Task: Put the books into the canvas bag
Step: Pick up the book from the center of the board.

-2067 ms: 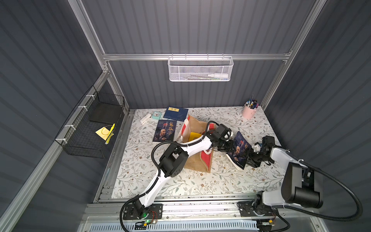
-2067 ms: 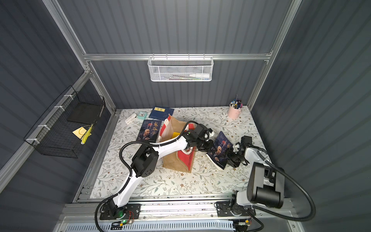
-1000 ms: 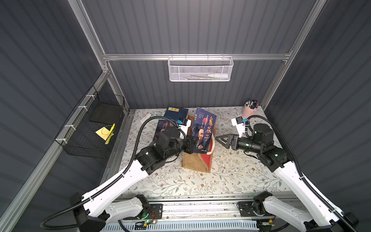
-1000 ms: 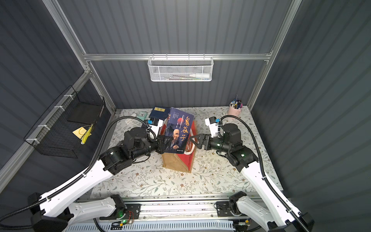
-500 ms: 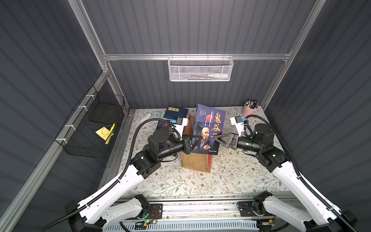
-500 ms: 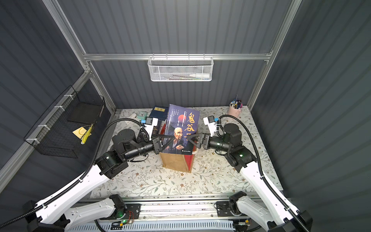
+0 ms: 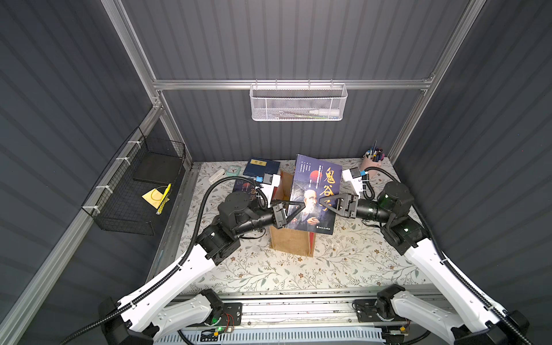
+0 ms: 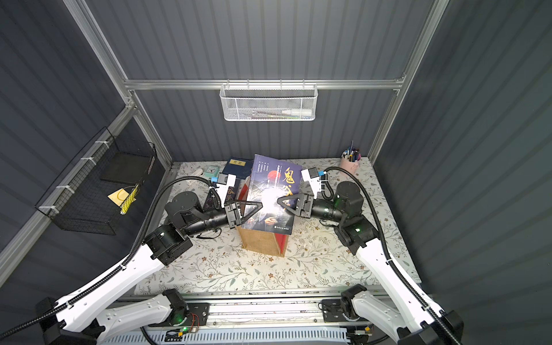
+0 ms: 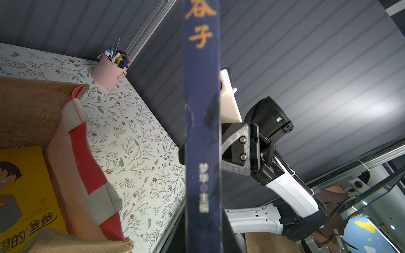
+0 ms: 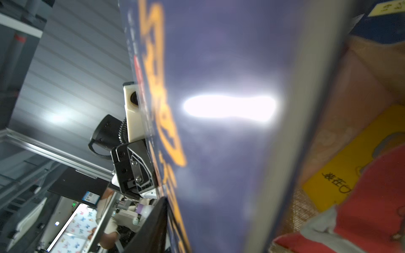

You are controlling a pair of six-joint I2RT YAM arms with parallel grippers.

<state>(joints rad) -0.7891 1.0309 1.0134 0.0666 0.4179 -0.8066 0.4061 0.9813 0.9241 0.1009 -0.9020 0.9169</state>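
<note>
Book: portrait book (image 7: 313, 191) over the canvas bag (image 7: 291, 242), lower edge toward its mouth.
Left gripper (image 7: 294, 210): jaws clamped on the spine edge, steadying it upright.
Right gripper (image 7: 324, 201): at the opposite edge; clamped or not, impossible to tell.
Axis: long side near vertical, title end up.
Reason: likely aligned for an edge-first drop beside 1 yellow book (image 9: 24, 190).

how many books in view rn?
4. Portrait book held over the canvas bag; yellow book inside it; navy book at the back; second portrait book flat behind the left arm. Navy one may be a stack; the bag may hide more.
</note>
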